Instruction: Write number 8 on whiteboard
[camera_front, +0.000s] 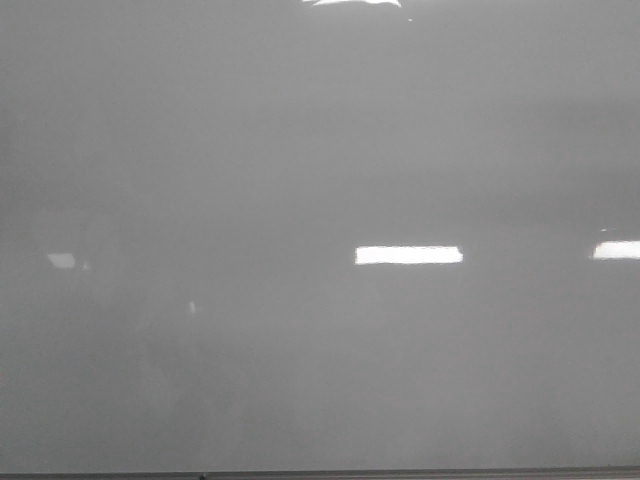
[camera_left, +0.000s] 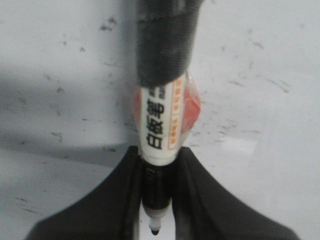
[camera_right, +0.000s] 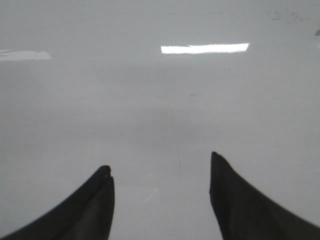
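The whiteboard (camera_front: 300, 180) fills the front view, glossy grey, with a thin dark edge strip along the bottom. No drawn number 8 shows in any view, and neither gripper shows in the front view. In the left wrist view my left gripper (camera_left: 159, 157) is shut on a whiteboard marker (camera_left: 159, 120), white barrel with black characters and dark tape round its upper part. The marker's black tip (camera_left: 155, 231) points out past the fingers, over the smudged whiteboard (camera_left: 60, 75). My right gripper (camera_right: 160, 170) is open and empty over the bare whiteboard (camera_right: 160, 110).
Bright rectangular light reflections (camera_front: 408, 255) lie on the board, one also in the right wrist view (camera_right: 205, 48). Small dark smudges (camera_left: 105, 26) speckle the board near the left gripper.
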